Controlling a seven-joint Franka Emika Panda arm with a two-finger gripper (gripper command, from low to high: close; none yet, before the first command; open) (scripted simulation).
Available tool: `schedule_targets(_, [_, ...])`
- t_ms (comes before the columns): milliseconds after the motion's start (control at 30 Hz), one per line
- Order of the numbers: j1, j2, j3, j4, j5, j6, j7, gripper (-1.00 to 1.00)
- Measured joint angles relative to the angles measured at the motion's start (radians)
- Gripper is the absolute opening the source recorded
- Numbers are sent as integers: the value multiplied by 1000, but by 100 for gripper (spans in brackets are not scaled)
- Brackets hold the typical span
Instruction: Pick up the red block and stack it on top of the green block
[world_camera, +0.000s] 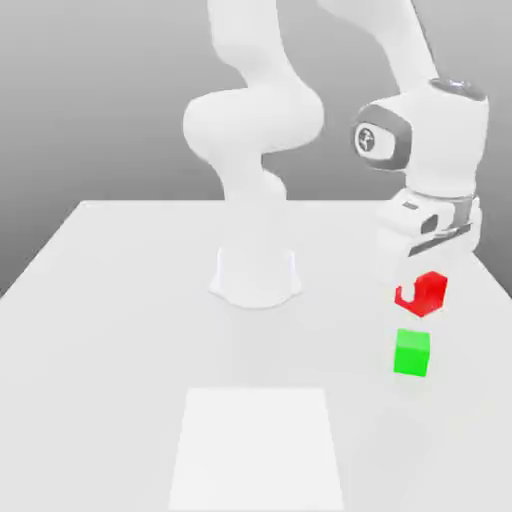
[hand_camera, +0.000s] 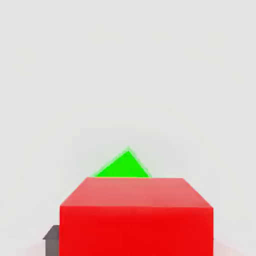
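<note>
We see the white arm (world_camera: 255, 130) rise from its round base (world_camera: 255, 280) at the back of the table (world_camera: 120, 330), arch over and come down on the exterior view's right, with the wrist pointing straight down above the two cubes. The gripper (world_camera: 424, 283) hangs in the air and its fingers are pinched on the red block (world_camera: 422, 293), which is lifted clear of the table. The green block (world_camera: 411, 352) rests on the table just below the red one and a little toward the exterior view's left of it, and a clear gap separates the two. In the hand view the red block (hand_camera: 136, 216) sits large and close to the camera, and the green block (hand_camera: 123, 166) shows as a small triangle peeking past its far edge, the rest of it hidden behind the red cube. The red block looks roughly over the green one, though we cannot tell how well the two are lined up. A dark grey piece (hand_camera: 51, 233) pokes out beside the red block in the hand view, probably a fingertip. A paler rectangular patch (world_camera: 255, 445) marks the near part of the table.
</note>
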Motion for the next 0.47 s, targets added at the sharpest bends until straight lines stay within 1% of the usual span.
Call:
schedule_targets(233, [-78, 132, 31, 9, -177, 109, 121, -100])
schedule_targets(333, [-85, 187, 28, 9, -219, 167, 151, -100])
schedule_targets(400, [-85, 221, 27, 7, -219, 208, 151, -100])
schedule_targets(433, [-84, 237, 32, 5, -208, 230, 143, 100])
schedule_targets(467, [-82, 237, 32, 5, -208, 230, 143, 100])
